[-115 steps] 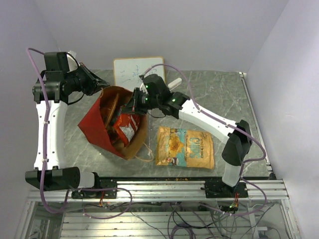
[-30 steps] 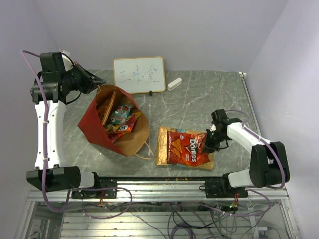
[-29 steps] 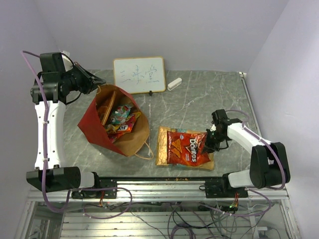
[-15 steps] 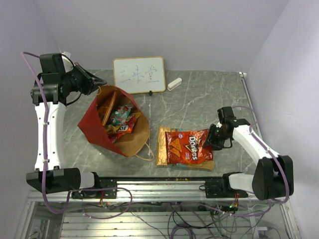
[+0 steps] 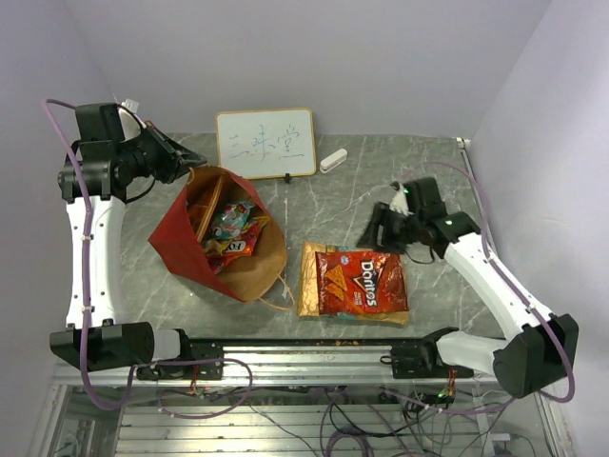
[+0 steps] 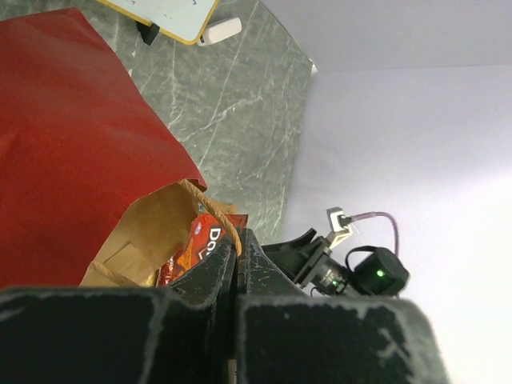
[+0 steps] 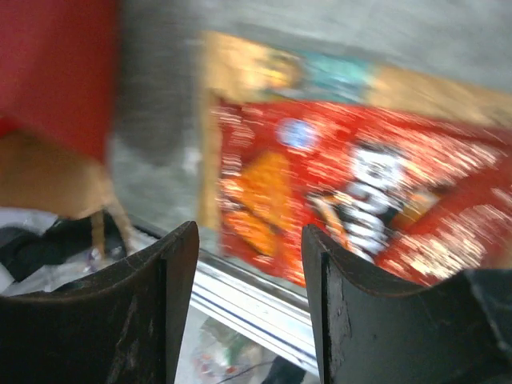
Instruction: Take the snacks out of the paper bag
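Note:
The red paper bag point(image 5: 181, 243) lies tilted with its mouth open, and several snacks point(image 5: 231, 227) show inside. My left gripper point(image 5: 193, 167) is shut on the bag's tan loop handle point(image 6: 210, 206) at the far rim. A red Doritos packet point(image 5: 362, 283) lies flat on the large orange-and-teal chip bag point(image 5: 309, 276), right of the paper bag. My right gripper point(image 5: 374, 228) hovers open and empty above the far edge of those packets. In the right wrist view the red packet point(image 7: 352, 188) shows blurred beyond the open right gripper point(image 7: 250, 268).
A whiteboard point(image 5: 265, 143) stands at the back of the table with a white eraser point(image 5: 333, 160) beside it. The paper bag's second handle point(image 5: 282, 290) lies on the table by the chip bag. The metal rail point(image 5: 314, 354) runs along the near edge.
My right gripper opened and let go of the red Doritos packet, which now rests on the chip bag. It then rose and moved back and left. The left gripper held still.

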### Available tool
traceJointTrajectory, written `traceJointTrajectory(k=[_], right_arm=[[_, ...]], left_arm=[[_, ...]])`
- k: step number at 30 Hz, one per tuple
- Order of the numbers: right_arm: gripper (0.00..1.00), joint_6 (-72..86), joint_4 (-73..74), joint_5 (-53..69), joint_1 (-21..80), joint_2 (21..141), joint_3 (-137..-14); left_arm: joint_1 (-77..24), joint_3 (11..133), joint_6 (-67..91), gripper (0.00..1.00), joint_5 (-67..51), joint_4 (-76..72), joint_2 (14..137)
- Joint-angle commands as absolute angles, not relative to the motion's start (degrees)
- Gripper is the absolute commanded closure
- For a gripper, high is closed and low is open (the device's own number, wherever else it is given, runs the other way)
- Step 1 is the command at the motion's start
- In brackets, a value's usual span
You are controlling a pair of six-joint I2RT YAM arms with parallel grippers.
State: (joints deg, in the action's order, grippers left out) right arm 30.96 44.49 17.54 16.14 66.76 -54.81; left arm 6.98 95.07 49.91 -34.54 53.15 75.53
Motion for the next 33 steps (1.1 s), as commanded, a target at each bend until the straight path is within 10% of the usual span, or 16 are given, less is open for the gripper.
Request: traceJointTrajectory(k=[1,11,33], right_arm=[[0.45,36.79,31.80,19.30,31.51,70.55,-63.98],[0.54,48.26,4.24,-12.57,62.35,85.73,-74.49],[0.52,56.72,9.61,-30.51,60.08,107.01,-88.30]], left_arm=[[7.96,96.84,48.49,0.93,-38.49,52.38,73.96],[7.95,100.78,45.54,0.93,-42.22,57.13,75.20],[8.14,95.75,49.96,0.93,-49.06,55.28,73.35]])
